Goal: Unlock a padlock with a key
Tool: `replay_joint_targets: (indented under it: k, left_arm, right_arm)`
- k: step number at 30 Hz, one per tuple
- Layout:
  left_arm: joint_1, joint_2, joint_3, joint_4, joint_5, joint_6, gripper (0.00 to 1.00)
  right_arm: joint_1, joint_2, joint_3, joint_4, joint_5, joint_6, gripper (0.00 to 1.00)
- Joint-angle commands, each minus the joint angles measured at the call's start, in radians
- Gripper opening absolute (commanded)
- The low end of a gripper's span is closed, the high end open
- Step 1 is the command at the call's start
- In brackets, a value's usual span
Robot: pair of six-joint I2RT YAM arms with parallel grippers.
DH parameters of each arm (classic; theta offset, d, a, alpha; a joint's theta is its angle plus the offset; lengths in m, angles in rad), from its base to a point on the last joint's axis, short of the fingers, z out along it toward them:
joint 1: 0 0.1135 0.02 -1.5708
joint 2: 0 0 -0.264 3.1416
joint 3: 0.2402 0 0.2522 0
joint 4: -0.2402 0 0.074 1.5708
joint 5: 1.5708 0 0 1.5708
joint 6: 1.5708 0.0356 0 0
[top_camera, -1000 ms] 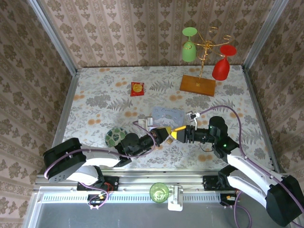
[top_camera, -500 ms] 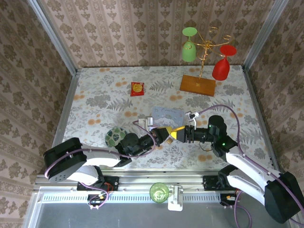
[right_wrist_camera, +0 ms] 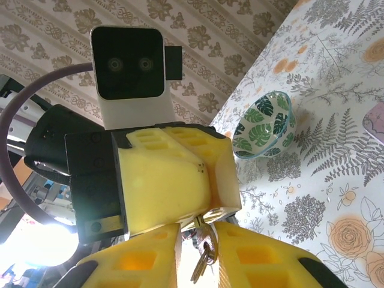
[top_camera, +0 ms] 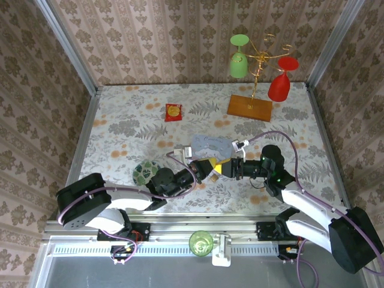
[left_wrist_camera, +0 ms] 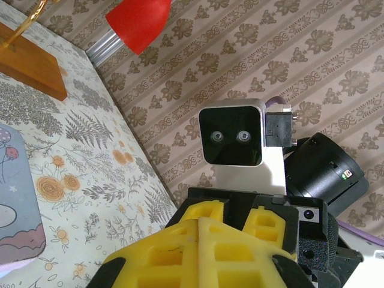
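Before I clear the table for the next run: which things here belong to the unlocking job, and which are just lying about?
Job: padlock, pinched in the left hand; key, dangling below it, by the right hand.

Lying about: tin, bowl, red packet, rack, green glass, red glass, green cup.

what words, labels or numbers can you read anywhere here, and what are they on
No text can be read in any of the views.
red-and-yellow packet: there is print on its face, but it is too small to read.
pale blue tin: the lid has drawings, but no words can be made out.
leaf-pattern bowl: it has a pattern and no lettering.
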Motion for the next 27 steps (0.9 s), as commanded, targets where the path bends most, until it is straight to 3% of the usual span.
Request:
replay_joint_targets:
  k: [1, 4, 13, 16, 24, 27]
  left_arm:
    - [-0.002, 0.016, 0.025, 0.029, 0.022, -0.003, 0.00]
    - [-0.004, 0.029, 0.031, 0.032, 0.025, -0.007, 0.00]
    - [-0.002, 0.026, 0.010, 0.031, 0.003, -0.003, 0.00]
    - [-0.002, 0.033, 0.011, 0.032, 0.011, -0.011, 0.00]
    - [-0.002, 0.043, 0.003, 0.021, -0.017, -0.015, 0.00]
    - [-0.010, 0.040, -0.011, 0.040, -0.044, -0.016, 0.00]
  right_arm:
    - [0.012, -0.018, -0.021, 0.060, -0.040, 0.023, 0.18]
    - [0.012, -0.029, -0.034, 0.083, -0.036, 0.038, 0.10]
    - [0.000, -0.066, -0.068, 0.061, -0.012, 0.039, 0.07]
    - [-0.007, -0.087, -0.069, 0.053, -0.008, 0.036, 0.00]
    - [-0.010, -0.142, -0.076, -0.050, -0.006, 0.001, 0.00]
    - [-0.010, -0.185, -0.078, -0.109, 0.010, -0.014, 0.10]
